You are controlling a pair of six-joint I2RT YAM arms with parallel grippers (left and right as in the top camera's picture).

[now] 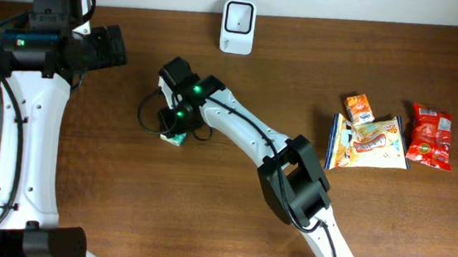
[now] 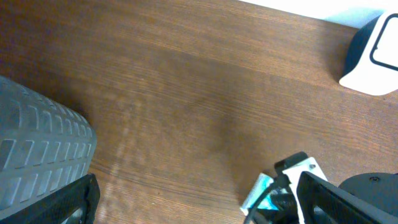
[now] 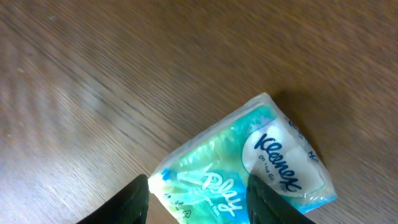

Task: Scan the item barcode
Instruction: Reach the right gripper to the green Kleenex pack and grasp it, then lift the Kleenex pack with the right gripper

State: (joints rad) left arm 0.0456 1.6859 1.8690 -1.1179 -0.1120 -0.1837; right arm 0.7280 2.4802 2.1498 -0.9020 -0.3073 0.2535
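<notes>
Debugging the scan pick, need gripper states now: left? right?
Left gripper: open, holding nothing.
Right gripper: jaws astride the Kleenex pack; whether it grips cannot be told.

A white scanner (image 1: 239,16) sits at the top middle. The right gripper (image 1: 174,124) is over a small teal pack (image 1: 176,140) left of the middle. Three snack bags (image 1: 369,143) lie at the right

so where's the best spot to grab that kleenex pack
Probably pinch the tissue pack across its narrow width, coming straight down from above: it lies flat on the table, so its two long edges are exposed. The right pincer straddles one end.
</notes>
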